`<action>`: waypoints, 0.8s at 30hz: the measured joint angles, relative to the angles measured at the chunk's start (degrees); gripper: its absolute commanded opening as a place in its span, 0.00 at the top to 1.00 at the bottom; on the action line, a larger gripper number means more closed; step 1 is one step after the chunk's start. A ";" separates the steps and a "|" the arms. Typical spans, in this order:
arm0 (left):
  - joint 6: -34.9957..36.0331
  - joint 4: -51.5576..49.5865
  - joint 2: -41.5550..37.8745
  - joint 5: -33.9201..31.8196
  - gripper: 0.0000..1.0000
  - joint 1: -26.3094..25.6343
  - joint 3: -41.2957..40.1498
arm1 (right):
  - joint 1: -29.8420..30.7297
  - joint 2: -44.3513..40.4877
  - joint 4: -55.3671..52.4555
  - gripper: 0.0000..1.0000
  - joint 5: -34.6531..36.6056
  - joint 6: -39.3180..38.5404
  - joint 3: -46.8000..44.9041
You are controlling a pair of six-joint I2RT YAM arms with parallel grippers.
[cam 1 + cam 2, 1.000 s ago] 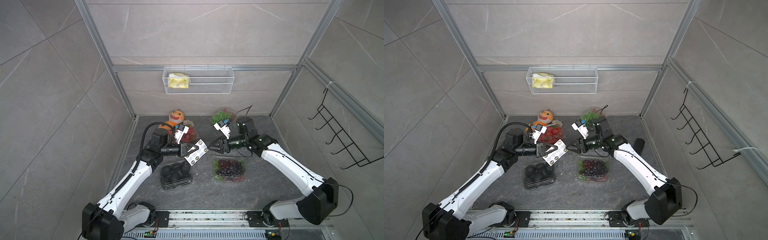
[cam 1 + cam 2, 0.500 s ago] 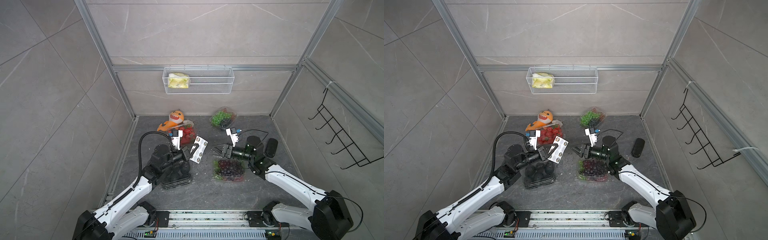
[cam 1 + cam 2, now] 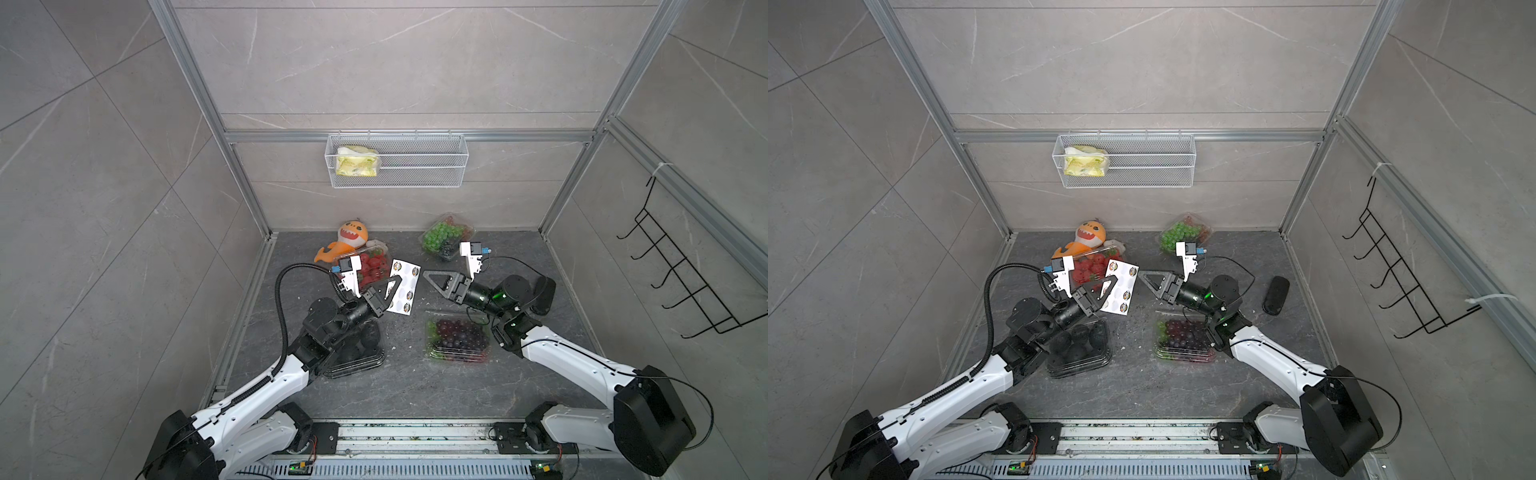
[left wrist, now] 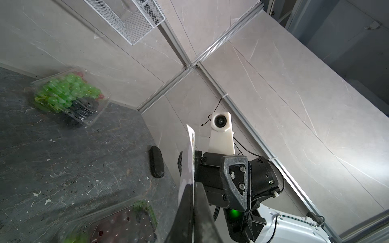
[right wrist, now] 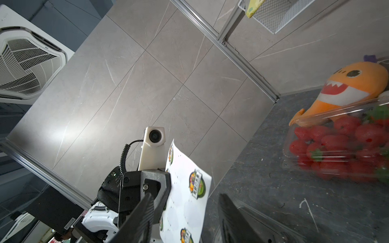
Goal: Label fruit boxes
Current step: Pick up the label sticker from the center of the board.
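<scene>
Four clear fruit boxes lie on the dark floor: strawberries [image 3: 372,266] [image 5: 341,147], green grapes [image 3: 444,235] [image 4: 67,92], purple grapes [image 3: 457,336] [image 3: 1183,336], and dark fruits [image 3: 1079,345], the last partly hidden under my left arm. My left gripper [image 3: 392,286] [image 4: 193,210] is shut on a white sticker sheet [image 3: 403,286] [image 5: 187,193] and holds it up between the boxes. My right gripper [image 3: 430,278] [image 5: 187,195] faces the sheet's free edge with its jaws open and nothing between them. In both top views a small gap separates it from the sheet.
An orange plush toy [image 3: 351,237] leans behind the strawberries. A black oblong object [image 3: 1276,295] lies at the right. A wire basket [image 3: 415,166] with a yellow packet hangs on the back wall. A black hook rack [image 3: 681,282] hangs on the right wall.
Both grippers have risen a little, with little level movement. The sheet stays in the left gripper, near the same place. The right jaws have narrowed slightly.
</scene>
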 measured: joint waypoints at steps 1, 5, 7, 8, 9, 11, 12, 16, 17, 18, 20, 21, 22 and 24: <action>-0.17 0.33 0.00 -0.33 1.00 0.00 0.00 | 0.24 0.33 0.37 0.48 -0.09 0.42 0.00; -1.38 2.60 0.59 -1.31 1.00 0.00 0.00 | 2.08 0.90 1.42 0.54 -0.33 1.40 0.00; -2.38 3.69 1.18 -1.62 1.00 0.00 0.00 | 3.28 1.16 2.34 0.58 -0.50 1.53 0.00; -2.86 4.37 1.53 -1.77 1.00 0.00 0.00 | 4.00 1.36 2.82 0.59 -0.55 1.77 0.00; -3.34 4.94 1.81 -1.84 1.00 0.00 0.00 | 4.59 1.49 3.13 0.60 -0.55 1.81 0.00; -4.13 5.86 2.05 -1.95 1.00 0.00 0.00 | 5.92 1.92 3.72 0.61 -0.66 1.90 0.00; -4.39 6.16 2.08 -1.99 1.00 0.00 0.00 | 6.34 2.10 3.93 0.63 -0.70 1.88 0.00; -4.79 7.13 1.97 -2.08 1.00 0.00 0.04 | 7.06 2.64 4.74 0.60 -0.66 1.95 -0.02; -4.76 7.10 1.79 -2.08 1.00 0.00 0.04 | 7.06 2.71 4.85 0.55 -0.61 2.05 -0.02; -4.72 7.06 1.57 -2.10 1.00 0.00 0.04 | 7.06 2.71 4.98 0.54 -0.50 2.25 -0.09; -4.44 6.62 0.81 -2.25 1.00 0.00 0.04 | 7.06 2.69 5.46 0.52 -0.42 2.34 -0.50; -4.17 6.25 0.37 -2.32 1.00 0.00 0.04 | 7.06 2.69 5.42 0.50 -0.39 2.29 -0.66; -3.87 5.81 -0.15 -2.43 1.00 0.00 0.04 | 7.06 2.69 5.38 0.49 -0.26 2.27 -0.79; -3.13 5.31 -1.03 -2.58 1.00 0.00 0.04 | 7.06 2.56 5.33 0.48 0.04 2.29 -1.03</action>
